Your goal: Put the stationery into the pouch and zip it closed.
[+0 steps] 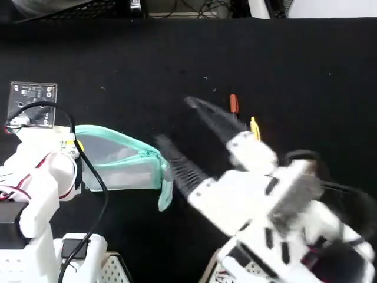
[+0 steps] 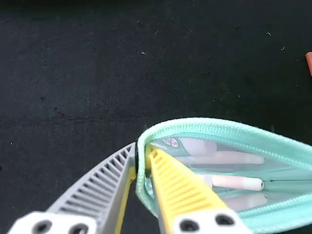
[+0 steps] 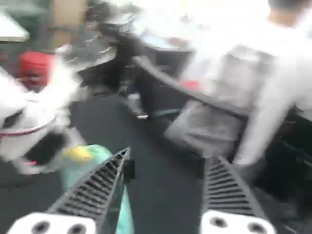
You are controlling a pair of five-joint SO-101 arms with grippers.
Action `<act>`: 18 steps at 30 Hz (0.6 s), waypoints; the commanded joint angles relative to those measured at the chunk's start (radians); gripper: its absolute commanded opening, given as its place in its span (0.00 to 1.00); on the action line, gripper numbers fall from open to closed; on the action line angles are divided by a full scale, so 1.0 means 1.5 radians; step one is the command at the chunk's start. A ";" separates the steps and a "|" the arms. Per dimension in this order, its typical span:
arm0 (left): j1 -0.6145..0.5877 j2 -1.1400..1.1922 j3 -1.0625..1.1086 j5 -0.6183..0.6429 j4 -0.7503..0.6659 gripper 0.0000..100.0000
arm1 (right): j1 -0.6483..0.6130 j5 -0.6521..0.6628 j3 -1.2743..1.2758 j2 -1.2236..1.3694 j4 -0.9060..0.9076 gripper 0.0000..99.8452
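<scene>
My left hand (image 2: 140, 165) pinches the pouch (image 1: 118, 160) rim at frame left; my right hand (image 1: 174, 121) gapes open mid-frame

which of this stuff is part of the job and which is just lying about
Job:
pouch
white pens inside it
orange pen
small yellow item beside it
left gripper, pinching the pouch rim
right gripper, open

Lying about:
nothing but bits of lint

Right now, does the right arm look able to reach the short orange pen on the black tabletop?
Probably yes: the orange pen lies uncovered close beside the right gripper, whose jaws stand wide open, with nothing between them.
</scene>
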 commanded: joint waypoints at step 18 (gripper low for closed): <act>0.002 0.009 0.094 0.004 0.008 0.03 | 0.470 0.028 0.256 0.483 -0.137 0.16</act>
